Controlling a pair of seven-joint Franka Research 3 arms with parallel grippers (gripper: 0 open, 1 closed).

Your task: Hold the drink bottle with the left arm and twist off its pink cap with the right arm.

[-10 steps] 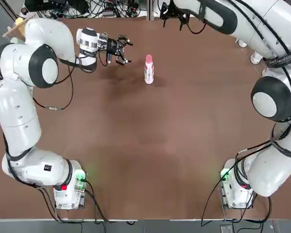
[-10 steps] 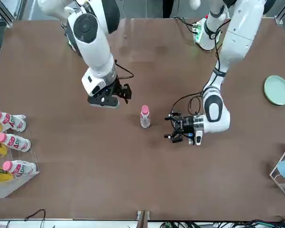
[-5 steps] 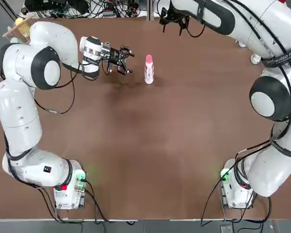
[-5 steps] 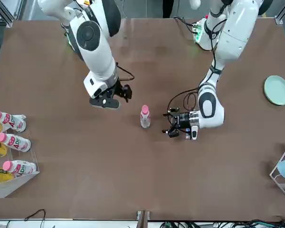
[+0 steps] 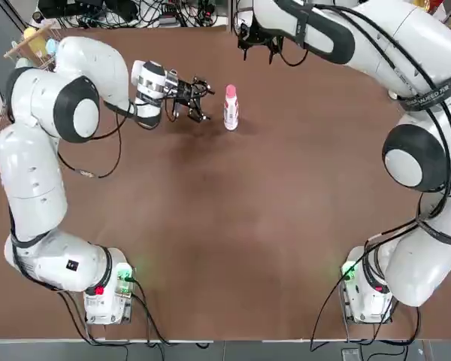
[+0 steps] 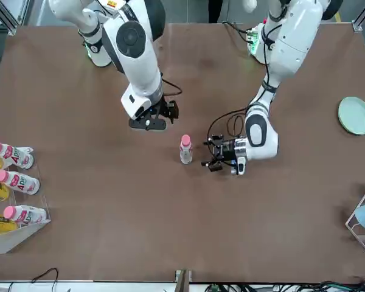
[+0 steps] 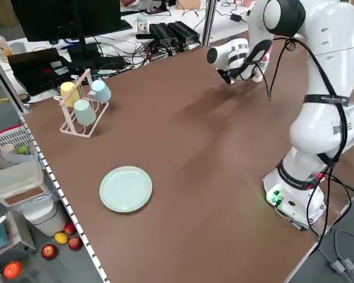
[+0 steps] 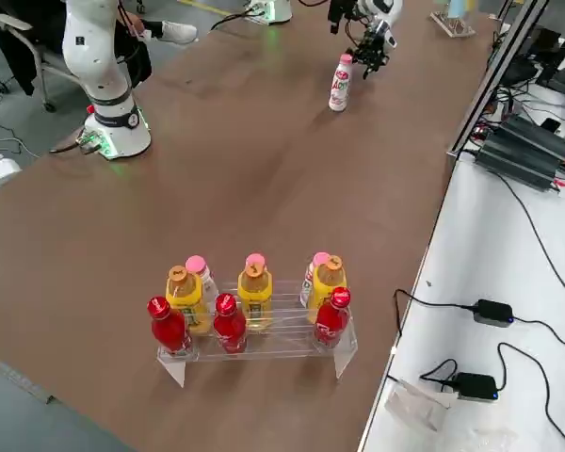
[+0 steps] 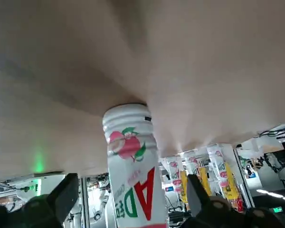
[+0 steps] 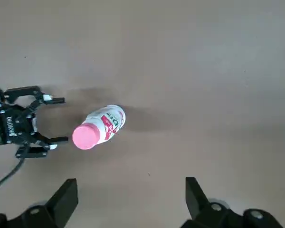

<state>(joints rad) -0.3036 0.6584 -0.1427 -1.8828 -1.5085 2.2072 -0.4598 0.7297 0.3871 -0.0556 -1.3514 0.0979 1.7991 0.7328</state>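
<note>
The drink bottle [image 5: 230, 111], white with a red-and-white label, stands upright at the far middle of the table. Its pink cap [image 5: 230, 91] sits on the neck. My left gripper [image 5: 201, 98] lies level with the bottle's body, open, its fingertips just short of the bottle and touching nothing. In the left wrist view the bottle [image 9: 133, 175] fills the space ahead between the fingers [image 9: 66, 192]. My right gripper [image 6: 164, 115] hangs open above the table, beside the bottle [image 6: 185, 152], and its wrist view looks down on the pink cap [image 10: 85, 136].
A clear rack [image 8: 254, 344] with several yellow, red and white bottles stands at the table's far right corner. A pale green plate [image 6: 355, 115] and a cup rack [image 7: 82, 109] are on the left side. Cables and power boxes lie beyond the far edge.
My left gripper has slid toward the bottle and now stands close beside it. My right gripper has shifted nearer to the bottle. The bottle has not moved.
</note>
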